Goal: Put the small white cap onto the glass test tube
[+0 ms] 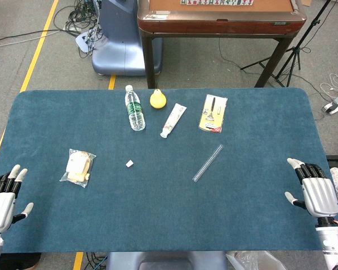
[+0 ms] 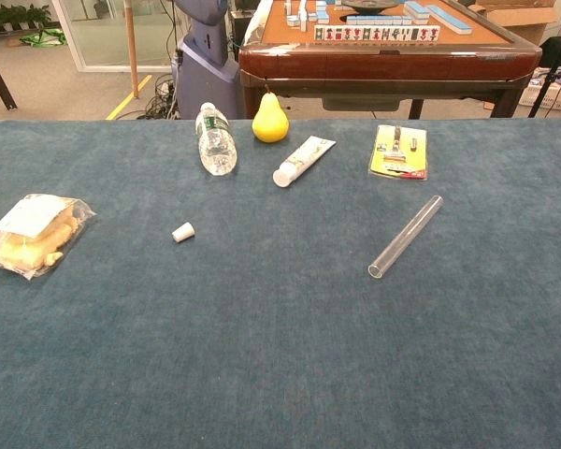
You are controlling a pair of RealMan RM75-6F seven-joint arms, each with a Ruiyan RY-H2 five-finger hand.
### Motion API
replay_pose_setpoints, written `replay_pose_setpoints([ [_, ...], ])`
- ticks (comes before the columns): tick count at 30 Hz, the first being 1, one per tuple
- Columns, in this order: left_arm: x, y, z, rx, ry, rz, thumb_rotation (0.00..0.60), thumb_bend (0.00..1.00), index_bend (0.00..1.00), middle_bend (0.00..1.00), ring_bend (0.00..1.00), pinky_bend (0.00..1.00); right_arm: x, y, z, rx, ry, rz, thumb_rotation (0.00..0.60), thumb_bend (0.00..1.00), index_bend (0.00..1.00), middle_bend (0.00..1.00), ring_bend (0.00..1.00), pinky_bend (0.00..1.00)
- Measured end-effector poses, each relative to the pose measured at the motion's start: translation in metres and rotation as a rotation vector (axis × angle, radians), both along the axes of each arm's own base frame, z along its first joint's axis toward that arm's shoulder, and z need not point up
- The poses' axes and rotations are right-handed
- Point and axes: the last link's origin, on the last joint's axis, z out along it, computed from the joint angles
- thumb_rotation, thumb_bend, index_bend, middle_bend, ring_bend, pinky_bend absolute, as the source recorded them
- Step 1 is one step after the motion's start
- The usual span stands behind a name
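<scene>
The small white cap [image 1: 129, 163] [image 2: 182, 232] lies on the blue table cloth, left of centre. The clear glass test tube [image 1: 208, 163] [image 2: 406, 237] lies flat on its side to the cap's right, slanting from near-left to far-right, with its open end toward me. My left hand [image 1: 4, 194] hovers above the table's near left corner, fingers apart and empty. At the near right corner hovers my right hand [image 1: 316, 190], also spread and holding nothing. Both hands are far from cap and tube, and neither shows in the chest view.
A bagged snack [image 1: 79, 167] [image 2: 33, 234] lies at the left. Along the far edge are a water bottle [image 1: 134, 108] [image 2: 215, 139], a yellow pear [image 1: 158, 99] [image 2: 270, 118], a white tube of paste [image 1: 174, 120] [image 2: 304, 160] and a yellow card pack [image 1: 213, 113] [image 2: 398, 152].
</scene>
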Motion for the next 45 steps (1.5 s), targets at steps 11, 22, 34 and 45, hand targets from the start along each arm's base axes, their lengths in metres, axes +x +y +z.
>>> replay_pose_setpoints([
  [11, 0.006, 0.003, -0.002, -0.005, -0.025, -0.037, 0.6, 0.22, 0.0, 0.0, 0.1, 0.08, 0.003, 0.002, 0.006, -0.038, -0.008, 0.037, 0.6, 0.18, 0.14, 0.18, 0.17, 0.18],
  [22, 0.03, 0.055, -0.017, -0.138, -0.065, -0.211, 0.6, 0.22, 0.02, 0.24, 0.36, 0.5, 0.021, -0.011, 0.024, -0.114, 0.015, 0.113, 0.6, 0.18, 0.14, 0.19, 0.17, 0.18],
  [34, 0.073, 0.13, -0.055, -0.405, -0.075, -0.341, 0.6, 0.43, 0.14, 0.83, 0.91, 1.0, 0.028, -0.017, 0.025, -0.106, 0.021, 0.12, 0.6, 0.18, 0.14, 0.22, 0.17, 0.18],
  [45, 0.11, 0.177, -0.1, -0.602, 0.024, -0.322, 0.6, 0.56, 0.17, 0.98, 1.0, 1.0, 0.03, -0.02, 0.017, -0.061, 0.0, 0.122, 0.6, 0.18, 0.14, 0.22, 0.17, 0.18],
])
